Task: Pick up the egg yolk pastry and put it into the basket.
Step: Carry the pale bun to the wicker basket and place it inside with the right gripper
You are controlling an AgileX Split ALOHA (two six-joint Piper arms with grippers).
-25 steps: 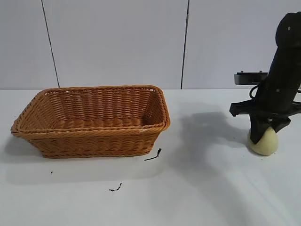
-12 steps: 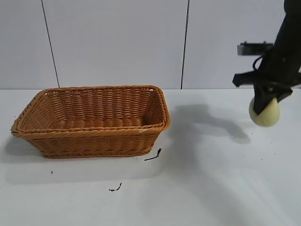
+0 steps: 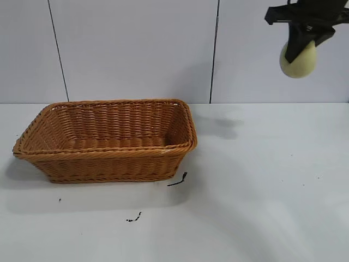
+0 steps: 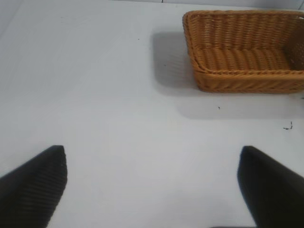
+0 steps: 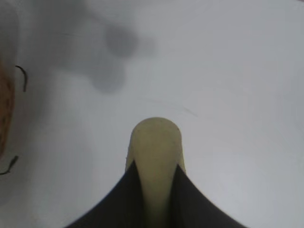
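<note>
right hand grips the egg yolk pastry high above the surface
the basket sits well off toward the left arm's side and lower; left hand open

In the exterior view the right arm runs off the top edge, so only the lowest part of the right hand shows, and it covers part of the egg yolk pastry it grips. The left arm is out of that view altogether. In the right wrist view the lower part of the pastry is hidden between two dark fingers, which are cut off by the frame. The basket shows there only as a blurred sliver at the edge. In the left wrist view the left hand shows only two dark tips, and the basket is cut off at one end.
</note>
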